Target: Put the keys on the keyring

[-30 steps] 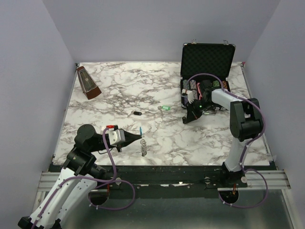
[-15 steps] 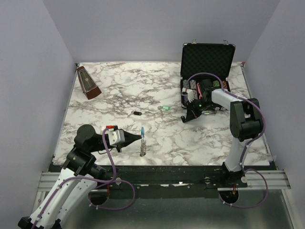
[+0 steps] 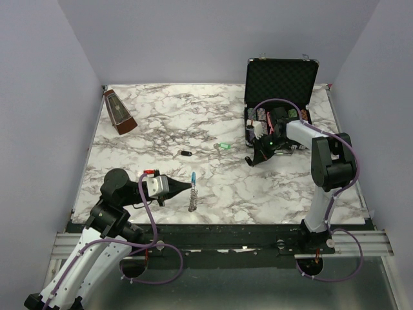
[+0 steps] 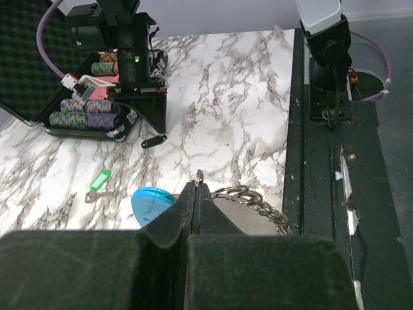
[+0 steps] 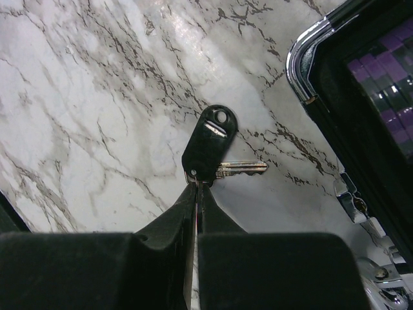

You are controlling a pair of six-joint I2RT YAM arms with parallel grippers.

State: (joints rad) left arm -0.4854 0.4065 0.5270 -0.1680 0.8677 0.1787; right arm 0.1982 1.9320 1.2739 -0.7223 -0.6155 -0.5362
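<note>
My left gripper (image 3: pixel 192 187) is shut on the keyring (image 3: pixel 192 200), a chain of silvery rings (image 4: pixel 255 197) with a light blue curved piece (image 4: pixel 151 203), held near the table's front edge. My right gripper (image 3: pixel 251 161) sits just in front of the black case. It is shut on the small ring of a black-headed key (image 5: pixel 210 143) with a silver blade (image 5: pixel 242 169), low over the marble. That key also shows in the left wrist view (image 4: pixel 153 140). A green-headed key (image 3: pixel 224 146) and another black-headed key (image 3: pixel 185 154) lie loose mid-table.
An open black case (image 3: pixel 281 81) with striped poker chips (image 4: pixel 84 111) stands at the back right, its chrome edge (image 5: pixel 303 61) close to my right gripper. A brown metronome (image 3: pixel 119 112) stands at the back left. The table's front edge (image 4: pixel 290 161) is beside the keyring.
The hanging chain of the keyring has shifted slightly. The right gripper has wavered a little by the case with its key. Both grips are unchanged.
</note>
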